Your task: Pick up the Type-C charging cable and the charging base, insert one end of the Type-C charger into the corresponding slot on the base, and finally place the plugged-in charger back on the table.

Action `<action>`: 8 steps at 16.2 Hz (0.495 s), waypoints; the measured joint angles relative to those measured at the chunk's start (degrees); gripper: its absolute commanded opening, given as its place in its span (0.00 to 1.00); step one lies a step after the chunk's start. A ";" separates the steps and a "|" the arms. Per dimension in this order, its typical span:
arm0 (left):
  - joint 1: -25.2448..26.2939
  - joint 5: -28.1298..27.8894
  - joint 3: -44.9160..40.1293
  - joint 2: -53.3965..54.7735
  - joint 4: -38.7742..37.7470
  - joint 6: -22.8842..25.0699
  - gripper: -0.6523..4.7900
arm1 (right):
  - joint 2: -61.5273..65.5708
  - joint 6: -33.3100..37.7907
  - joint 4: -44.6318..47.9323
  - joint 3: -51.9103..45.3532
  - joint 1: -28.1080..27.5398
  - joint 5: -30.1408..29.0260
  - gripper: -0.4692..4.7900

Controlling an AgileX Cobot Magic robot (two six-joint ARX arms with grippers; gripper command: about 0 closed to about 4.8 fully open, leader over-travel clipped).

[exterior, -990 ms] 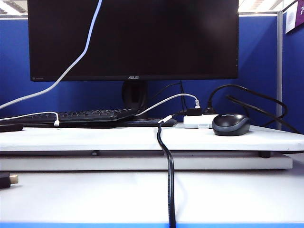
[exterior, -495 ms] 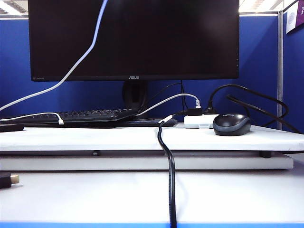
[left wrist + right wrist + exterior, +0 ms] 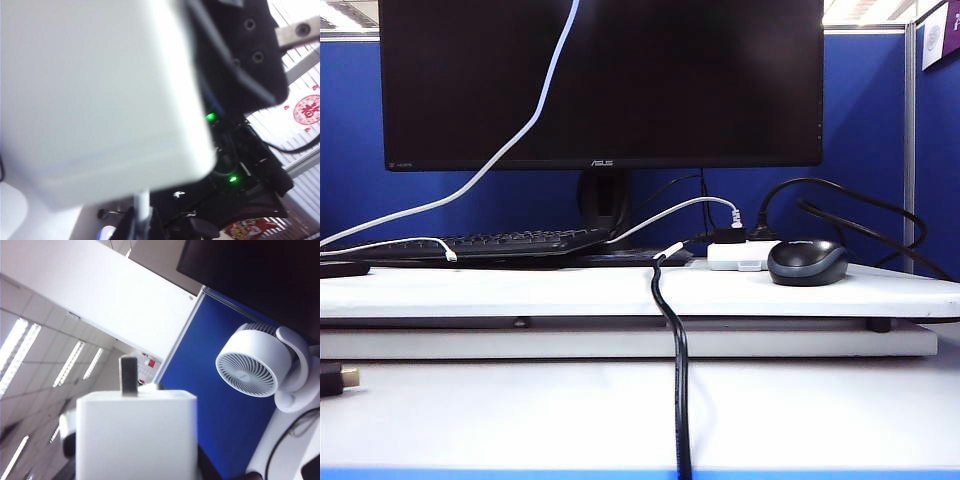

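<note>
Left jaws are closed, though the left wrist view never shows them plainly and I cannot tell what they pinch. That view is about half filled by the flat white rectangular plastic charging base (image 3: pixel 100 95), blurred and very close. A short length of the long thin white Type-C charging cable (image 3: pixel 142 210) shows at the base's lower edge. Whether its tip is seated in a slot I cannot tell.

The right gripper (image 3: pixel 131 400) holds the same white base (image 3: pixel 136 437) aloft, its jaws clamped on it. One dark finger (image 3: pixel 128 374) stands against the base's far edge, with ceiling lights behind and a white round desk fan (image 3: pixel 257 365) off to one side.

Neither arm appears in the exterior view. The thin white cable (image 3: pixel 525 125) drops from above the wide black monitor (image 3: pixel 670 90), crosses the left part of its screen and runs off below its left corner. Below the monitor's right half lie a small white box with black plugs (image 3: pixel 737 254) and a dark computer mouse (image 3: pixel 807 262) on the white tabletop (image 3: pixel 520 290). A thick black cable (image 3: pixel 678 370) hangs over the tabletop's front edge, below the monitor's middle.
</note>
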 measured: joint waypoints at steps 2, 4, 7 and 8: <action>0.42 -0.31 0.00 0.00 0.04 -0.33 0.11 | -0.04 -0.72 0.02 0.02 0.00 -0.24 0.09; 0.39 -0.46 0.00 0.00 0.02 -0.33 0.11 | -0.04 -3.06 0.02 0.02 0.00 -0.52 0.09; 0.46 0.50 0.00 0.00 -2.05 1.70 0.11 | -0.04 -3.17 -0.02 0.02 -0.17 -0.52 0.09; 0.46 0.55 0.00 0.00 -2.89 2.38 0.11 | -0.04 -3.21 0.00 0.02 -0.17 -0.52 0.09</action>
